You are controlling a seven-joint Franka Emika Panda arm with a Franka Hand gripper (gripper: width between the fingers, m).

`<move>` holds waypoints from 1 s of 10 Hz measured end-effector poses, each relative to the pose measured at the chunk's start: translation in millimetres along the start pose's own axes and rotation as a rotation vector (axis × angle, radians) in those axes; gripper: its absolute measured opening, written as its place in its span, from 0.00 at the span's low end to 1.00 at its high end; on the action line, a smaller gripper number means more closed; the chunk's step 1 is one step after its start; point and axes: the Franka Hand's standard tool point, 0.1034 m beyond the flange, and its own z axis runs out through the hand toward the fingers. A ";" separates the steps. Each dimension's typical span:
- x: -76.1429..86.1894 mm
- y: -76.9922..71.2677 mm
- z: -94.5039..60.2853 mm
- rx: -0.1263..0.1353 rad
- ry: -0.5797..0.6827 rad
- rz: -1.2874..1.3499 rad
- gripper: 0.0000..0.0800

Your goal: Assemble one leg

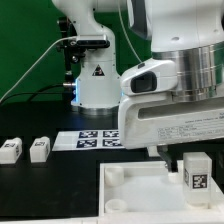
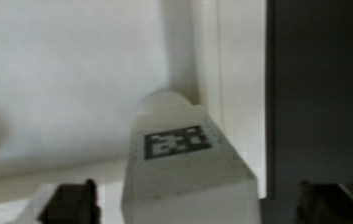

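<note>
A leg (image 1: 196,175), a small white block with a square tag, stands upright at the near right corner of the large white square panel (image 1: 135,190). My gripper (image 1: 188,160) hangs right over it. In the wrist view the leg (image 2: 176,140) sits between my two dark fingertips (image 2: 70,202), with a visible gap on each side. The gripper (image 2: 199,205) is open around the leg and does not touch it. Two more legs (image 1: 10,150) (image 1: 39,149) lie on the black table at the exterior view's left.
The marker board (image 1: 95,137) lies flat behind the panel, in front of the robot base (image 1: 95,85). In the wrist view the panel (image 2: 66,80) fills one side and the dark table (image 2: 324,80) the other.
</note>
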 end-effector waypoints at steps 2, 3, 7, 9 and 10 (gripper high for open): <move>-0.1 -0.1 0.1 0.003 -0.001 0.142 0.38; -0.1 0.1 0.1 0.003 -0.001 0.234 0.38; 1.8 4.3 1.7 0.045 -0.009 0.833 0.38; -0.6 -3.3 3.5 0.061 -0.019 1.207 0.38; -1.2 -5.6 4.0 0.065 -0.019 1.274 0.38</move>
